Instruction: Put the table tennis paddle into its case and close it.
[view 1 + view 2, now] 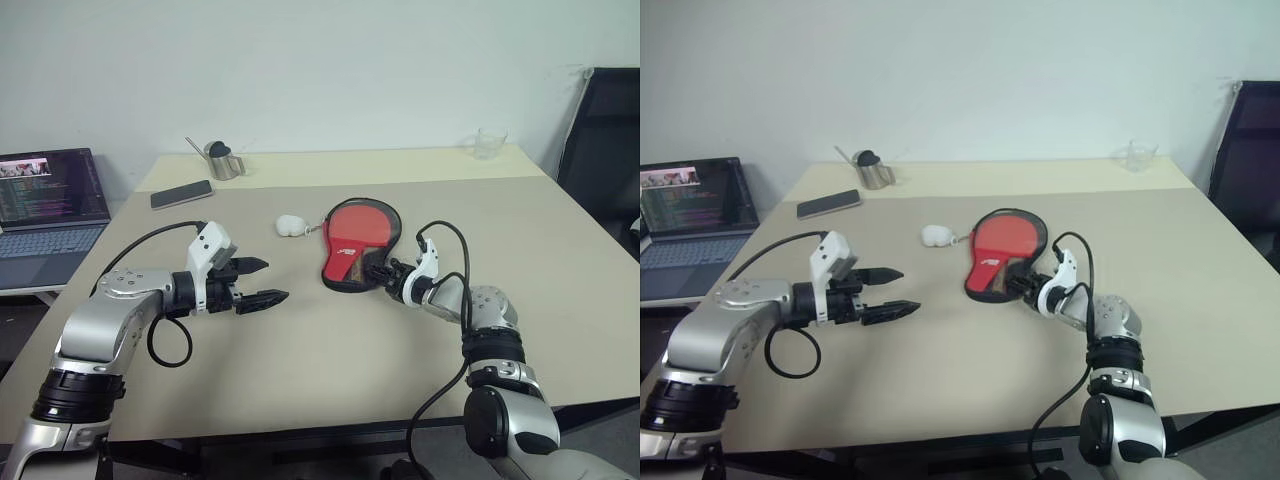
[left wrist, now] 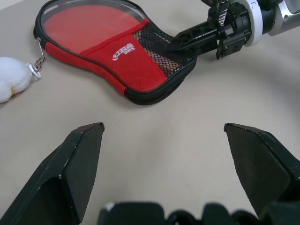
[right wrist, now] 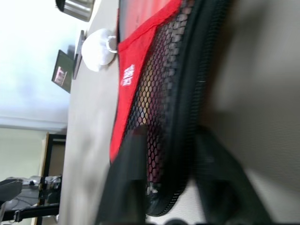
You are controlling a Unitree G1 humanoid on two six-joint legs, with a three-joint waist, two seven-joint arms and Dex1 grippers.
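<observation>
The case (image 1: 350,250) lies flat on the beige table (image 1: 330,350), red panel and black mesh up. The table tennis paddle (image 2: 84,28) sits inside it: its round red face shows at the wide end and light wood shows through the mesh (image 2: 161,58). My right gripper (image 1: 378,270) is at the case's narrow end, shut on the black zip edge there, one finger (image 3: 129,173) on the mesh side and one beneath. My left gripper (image 1: 272,281) hovers open to the left of the case, apart from it, with nothing between its fingers (image 2: 79,159).
A small white soft toy (image 1: 290,225) is clipped to the case's wide end. A phone (image 1: 182,194) and a metal cup (image 1: 224,161) stand at the back left, a glass (image 1: 491,143) at the back right. A laptop (image 1: 50,200) sits left of the table, a black chair (image 1: 605,140) to the right.
</observation>
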